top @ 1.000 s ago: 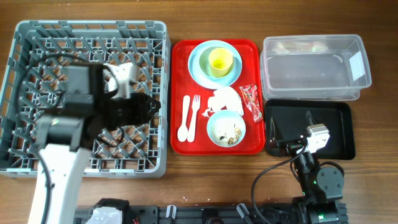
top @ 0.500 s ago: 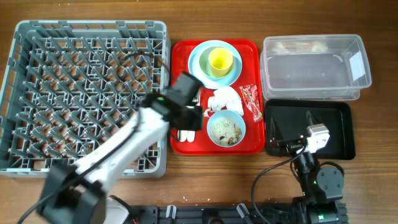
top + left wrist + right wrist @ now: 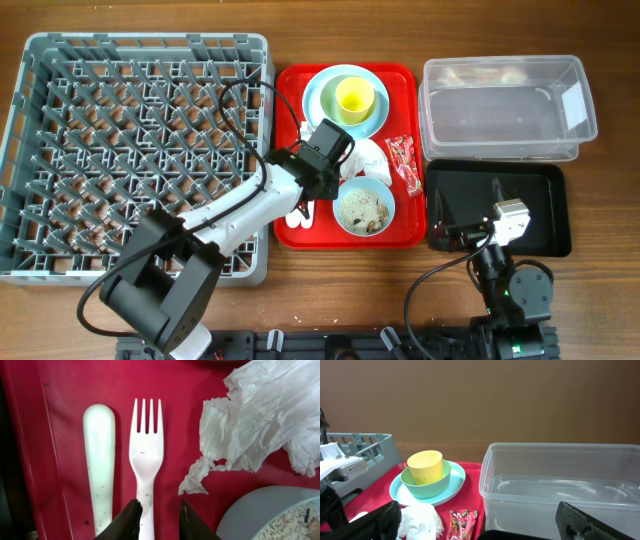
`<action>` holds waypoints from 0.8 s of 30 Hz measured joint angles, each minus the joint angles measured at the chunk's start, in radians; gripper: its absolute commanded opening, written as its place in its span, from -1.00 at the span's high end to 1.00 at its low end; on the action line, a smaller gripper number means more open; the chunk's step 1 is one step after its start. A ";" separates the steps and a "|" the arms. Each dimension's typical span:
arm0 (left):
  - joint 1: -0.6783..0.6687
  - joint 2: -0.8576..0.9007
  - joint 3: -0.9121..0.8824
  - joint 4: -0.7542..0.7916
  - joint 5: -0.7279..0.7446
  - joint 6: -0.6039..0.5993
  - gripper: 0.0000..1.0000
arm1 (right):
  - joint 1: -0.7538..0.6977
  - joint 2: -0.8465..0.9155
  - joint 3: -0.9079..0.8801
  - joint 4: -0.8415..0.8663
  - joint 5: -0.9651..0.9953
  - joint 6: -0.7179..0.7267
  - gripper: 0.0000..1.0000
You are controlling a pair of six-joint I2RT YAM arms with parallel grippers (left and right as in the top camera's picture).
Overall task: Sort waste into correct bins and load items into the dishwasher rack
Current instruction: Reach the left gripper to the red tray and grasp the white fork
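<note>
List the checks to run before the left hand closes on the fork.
1. Left hand open: ok.
2. Fork handle between its fingers: ok, though off-centre.
3. Spoon outside the fingers: ok.
4. Napkin off the fork: ok.
5. Fingers low enough to grip: cannot tell.
6. Right hand away, over the black tray: ok.

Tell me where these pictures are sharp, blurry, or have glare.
Overhead: evenly lit and sharp, with faint reflections on the clear tub. Left wrist: fork and napkin crisp. Right wrist: the right gripper's fingers dark and blurred at the bottom, cup in focus.
</note>
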 measured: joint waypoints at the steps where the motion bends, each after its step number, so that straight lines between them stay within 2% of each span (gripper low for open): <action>1: 0.000 0.000 0.000 0.000 -0.003 0.000 0.59 | 0.000 0.000 0.000 0.000 0.000 0.000 -0.99; 9: 0.000 0.000 -0.047 0.049 -0.025 0.000 0.64 | 0.000 0.000 0.000 0.000 0.000 0.000 -0.99; 15: -0.003 0.013 -0.130 0.171 -0.032 0.000 0.63 | 0.000 0.000 0.000 0.000 0.000 0.000 -0.99; 16: -0.004 0.019 -0.137 0.190 -0.040 -0.001 0.65 | 0.000 0.000 0.000 0.000 0.000 0.000 -1.00; 18: -0.005 0.022 -0.138 0.208 -0.041 0.000 0.92 | 0.000 0.000 0.000 0.000 0.000 0.000 -1.00; 24: -0.020 0.025 -0.127 0.246 -0.056 -0.004 0.92 | 0.000 0.000 0.000 0.000 0.000 0.000 -0.99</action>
